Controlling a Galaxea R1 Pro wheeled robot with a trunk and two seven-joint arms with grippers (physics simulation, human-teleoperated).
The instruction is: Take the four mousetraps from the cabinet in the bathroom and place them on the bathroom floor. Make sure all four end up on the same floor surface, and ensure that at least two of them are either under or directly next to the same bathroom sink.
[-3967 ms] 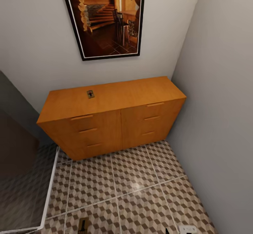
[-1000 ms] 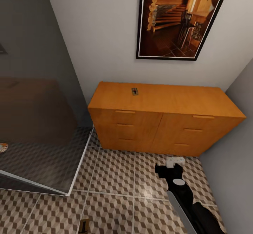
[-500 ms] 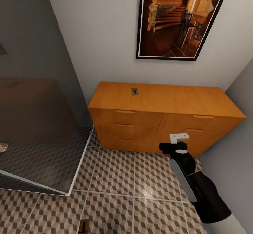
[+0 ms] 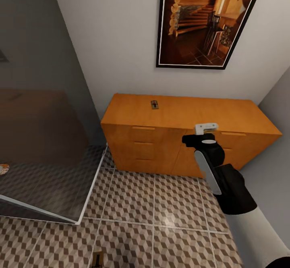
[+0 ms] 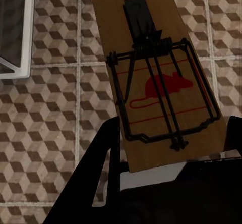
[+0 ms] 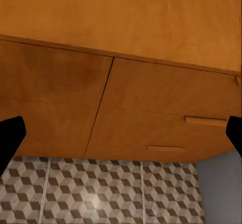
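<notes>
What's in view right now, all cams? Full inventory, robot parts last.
mousetrap on cabinet: 1, brown with dark metal, cabinet top, left part.
held mousetrap: 1, brown board, red mouse print, between left gripper fingers.
cabinet: 1, orange-brown, against the wall.
bathroom floor: brown-beige-white cube tiles.
framed picture: 1, black frame, log-cabin interior, wall above cabinet.
glass panel: 1, white-edged, left.
left gripper: black, shut on the trap.
right gripper: white tip, raised before cabinet front; fingers wide apart.
</notes>
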